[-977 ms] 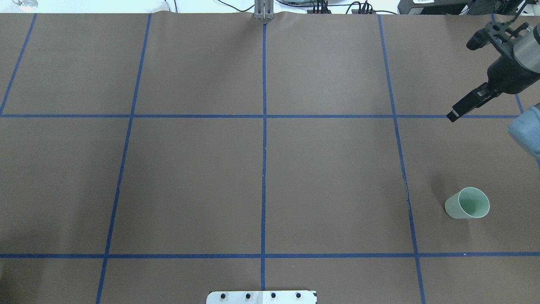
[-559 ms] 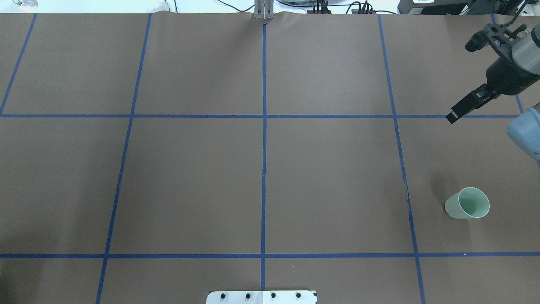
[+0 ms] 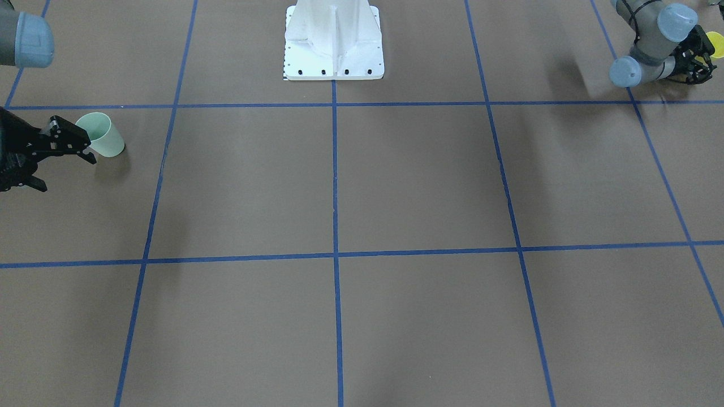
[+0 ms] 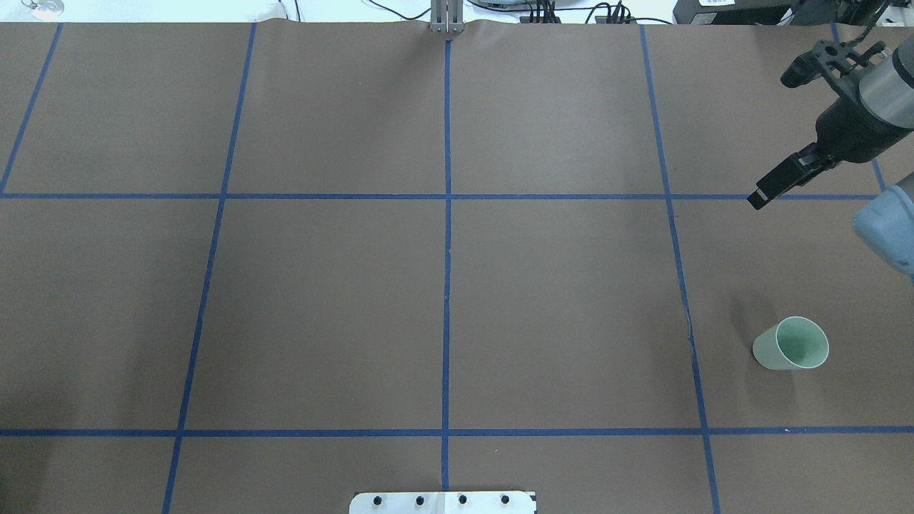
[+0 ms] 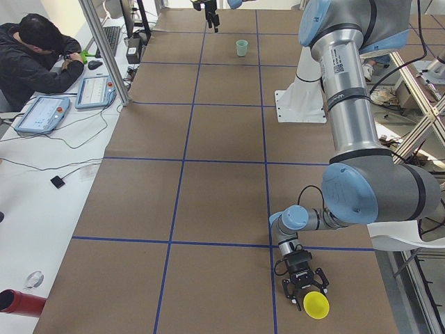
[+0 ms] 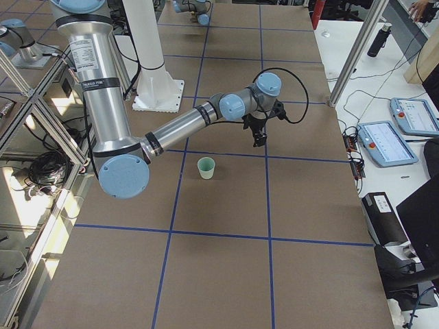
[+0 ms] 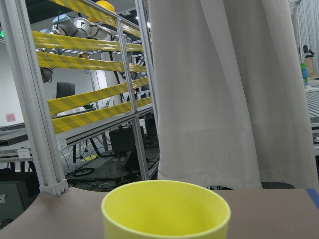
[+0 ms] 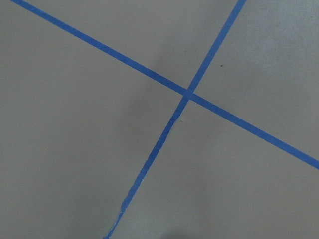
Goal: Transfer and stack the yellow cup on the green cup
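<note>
The yellow cup (image 7: 166,209) stands upright at the table's edge on my left side, close in front of the left wrist camera. It also shows in the exterior left view (image 5: 316,305) and in the front-facing view (image 3: 716,45). My left gripper (image 5: 307,291) lies low at the cup with its fingers spread on either side of it. The green cup (image 4: 791,344) stands upright and alone on my right side, also in the front-facing view (image 3: 102,135). My right gripper (image 3: 67,173) is open and empty, raised above the table a grid square beyond the green cup (image 6: 206,167).
Blue tape lines (image 8: 187,94) divide the brown table cover into squares. The white robot base plate (image 3: 334,45) sits at the near middle edge. A metal frame post (image 5: 104,49) and an operator's desk (image 5: 42,111) stand along the far side.
My right gripper has drifted a little to the left in the overhead view. The green cup has not moved.
</note>
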Tool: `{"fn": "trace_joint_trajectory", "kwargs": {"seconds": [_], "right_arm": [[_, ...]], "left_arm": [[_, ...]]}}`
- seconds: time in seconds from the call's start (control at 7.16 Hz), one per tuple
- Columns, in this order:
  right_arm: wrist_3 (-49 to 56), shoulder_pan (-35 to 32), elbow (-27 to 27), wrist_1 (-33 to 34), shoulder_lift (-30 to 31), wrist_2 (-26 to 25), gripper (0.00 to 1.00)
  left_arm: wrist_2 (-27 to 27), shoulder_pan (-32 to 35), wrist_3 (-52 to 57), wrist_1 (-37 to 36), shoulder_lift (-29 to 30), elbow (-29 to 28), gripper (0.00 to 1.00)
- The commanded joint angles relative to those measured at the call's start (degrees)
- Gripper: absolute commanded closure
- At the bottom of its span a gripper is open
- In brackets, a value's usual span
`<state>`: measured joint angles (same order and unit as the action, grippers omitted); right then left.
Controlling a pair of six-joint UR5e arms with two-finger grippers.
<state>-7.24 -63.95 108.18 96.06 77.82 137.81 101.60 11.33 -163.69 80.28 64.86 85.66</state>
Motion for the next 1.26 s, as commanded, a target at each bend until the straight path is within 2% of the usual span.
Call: {"fn": "trace_joint_trajectory", "kwargs": {"seconds": [0.0,0.14,0.28,0.42,0.7,0.84,0.98,1.12], "right_arm": [[-1.3,0.3,0.3,0.0,-0.6,0.0,0.00],[-1.3,0.3,0.3,0.0,-0.7,0.0,0.00],[-1.3,0.3,0.3,0.0,-0.7,0.0,0.00],[-1.4,0.3,0.3,0.0,-0.7,0.1,0.00],[-1.4,0.3,0.3,0.1,-1.4,0.1,0.00],[-1.5,0.3,0.1,0.1,-2.0,0.1,0.00],[-1.5,0.3,-0.2,0.1,-3.0,0.1,0.00],[-2.1,0.3,-0.2,0.1,-3.4,0.1,0.00]], "left_arm": [[0.0,-0.1,-1.1,1.1,0.0,-1.6,0.03],[0.0,-0.3,-2.4,1.0,0.0,-1.7,0.41],[0.0,-0.8,-2.2,0.9,0.0,-1.7,0.70],[0.2,-1.0,-1.0,0.7,-0.2,-1.7,0.83],[-0.3,-1.0,5.5,0.8,-4.7,0.0,0.93],[-0.5,-0.7,10.7,0.8,-9.6,4.2,0.93],[-1.5,-0.4,12.9,0.9,-12.5,7.3,0.98],[-7.7,1.7,16.5,0.9,-12.6,7.5,1.00]]}}
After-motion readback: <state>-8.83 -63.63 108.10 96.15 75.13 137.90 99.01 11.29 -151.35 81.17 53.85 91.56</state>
